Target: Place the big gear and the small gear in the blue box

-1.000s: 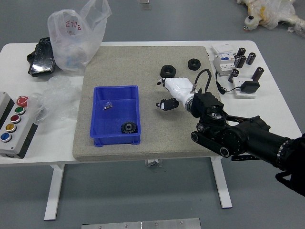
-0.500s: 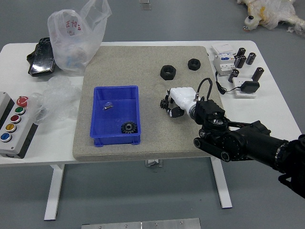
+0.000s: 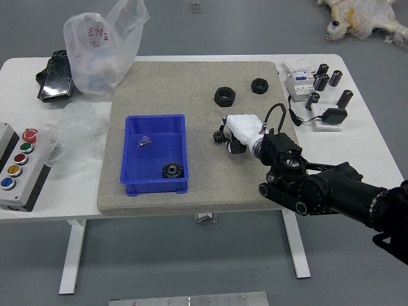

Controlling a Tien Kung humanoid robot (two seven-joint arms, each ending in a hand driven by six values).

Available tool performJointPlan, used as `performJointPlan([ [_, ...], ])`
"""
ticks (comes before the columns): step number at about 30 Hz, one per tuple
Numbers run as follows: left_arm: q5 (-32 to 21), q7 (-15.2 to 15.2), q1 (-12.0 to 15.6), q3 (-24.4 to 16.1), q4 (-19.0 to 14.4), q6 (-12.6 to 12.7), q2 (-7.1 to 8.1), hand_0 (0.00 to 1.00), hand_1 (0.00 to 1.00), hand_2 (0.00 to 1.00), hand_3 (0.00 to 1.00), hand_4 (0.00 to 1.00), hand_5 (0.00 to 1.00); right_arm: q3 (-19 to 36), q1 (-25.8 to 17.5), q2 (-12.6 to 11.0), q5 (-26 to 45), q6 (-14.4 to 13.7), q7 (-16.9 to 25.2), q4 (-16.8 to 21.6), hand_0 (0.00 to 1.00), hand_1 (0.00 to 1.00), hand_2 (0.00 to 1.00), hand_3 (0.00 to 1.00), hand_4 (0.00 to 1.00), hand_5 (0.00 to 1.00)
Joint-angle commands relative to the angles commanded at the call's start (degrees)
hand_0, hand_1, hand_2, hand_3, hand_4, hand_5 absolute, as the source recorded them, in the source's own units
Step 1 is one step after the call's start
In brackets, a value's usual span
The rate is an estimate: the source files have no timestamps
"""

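Observation:
My right hand [image 3: 225, 135], white-backed with black fingertips, is over the mat to the right of the blue box [image 3: 154, 186]. Its fingers are curled in around a small dark toothed piece [image 3: 219, 136], which looks like the small gear and is partly covered by them. Inside the box, near its front right corner, lies a black gear [image 3: 172, 170], seemingly the big one. The left arm is out of view.
A small metallic part [image 3: 145, 141] lies in the box. Black hexagonal piece [image 3: 224, 96] and black ring [image 3: 259, 85] rest behind the hand. Plastic bags and a button panel [image 3: 20, 169] are left; black cylinders [image 3: 344, 99] and white boxes stand back right.
The fingers of my right hand have closed together from a wider spread, and the hand has shifted slightly toward the table's near edge. The gear in the box has not moved.

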Motion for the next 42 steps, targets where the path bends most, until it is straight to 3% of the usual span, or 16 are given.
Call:
performJointPlan([
  [10,0.16,0.00,0.09,-0.13,0.00,0.02,-0.06,0.713,0.539,0.542,0.678,0.698,0.497,2.31,0.15,-1.05,-0.84,-0.10,-0.14,0.79,0.303,0.472,0.270,0.358,0.212,0.056],
  [14,0.24,0.06,0.21,-0.23,-0.01,0.03,-0.10,0.713,0.539,0.542,0.678,0.698,0.497,5.26,-0.30,-1.82,-3.15,-0.17,-0.75,4.21,0.303,0.472,0.270,0.358,0.212,0.056],
  [20,0.37,0.20,0.43,-0.39,-0.03,0.02,-0.20,0.712,0.537,0.542,0.678,0.698,0.502,10.14,-1.19,-2.70,-9.31,-0.25,-2.64,12.55,0.304,0.474,0.269,0.358,0.211,0.058],
  [21,0.39,0.21,0.43,-0.40,-0.03,0.02,-0.22,0.712,0.539,0.542,0.678,0.699,0.504,10.49,-1.30,-2.70,-10.36,-0.27,-2.94,14.13,0.316,0.489,0.355,0.384,0.267,0.002],
  [26,0.45,0.18,0.42,-0.44,-0.02,0.03,-0.21,0.712,0.539,0.542,0.678,0.699,0.504,10.46,-1.69,-2.06,-14.56,0.15,-3.97,21.24,0.316,0.489,0.355,0.384,0.267,0.002],
  [27,0.50,0.17,0.43,-0.47,-0.02,0.03,-0.19,0.712,0.539,0.542,0.679,0.700,0.507,10.17,-1.79,-1.79,-15.31,0.37,-4.16,22.62,0.394,0.672,0.671,0.668,0.078,0.137],
  [32,0.69,0.16,0.53,-0.61,0.01,0.07,-0.15,0.712,0.539,0.542,0.679,0.700,0.507,8.75,-2.42,-0.74,-18.18,1.32,-4.77,27.19,0.394,0.672,0.671,0.668,0.078,0.137],
  [33,0.73,0.16,0.56,-0.64,0.02,0.07,-0.14,0.711,0.539,0.543,0.679,0.701,0.509,8.44,-2.55,-0.64,-18.73,1.78,-5.05,27.67,0.417,0.750,0.801,0.819,0.227,0.177],
  [38,0.82,0.17,0.63,-0.72,0.02,0.08,-0.12,0.711,0.539,0.543,0.679,0.701,0.509,7.72,-2.82,-0.73,-20.24,3.48,-6.00,28.40,0.417,0.750,0.801,0.819,0.227,0.177],
  [39,0.79,0.16,0.64,-0.69,0.02,0.08,-0.12,0.711,0.539,0.543,0.679,0.701,0.510,7.69,-2.85,-0.77,-20.36,3.65,-6.10,28.41,0.444,0.824,0.910,0.936,0.608,0.188],
  [42,0.72,0.16,0.61,-0.63,0.01,0.08,-0.13,0.711,0.539,0.543,0.679,0.701,0.510,7.73,-3.11,-0.99,-20.87,4.15,-6.33,28.51,0.444,0.824,0.910,0.936,0.608,0.188],
])
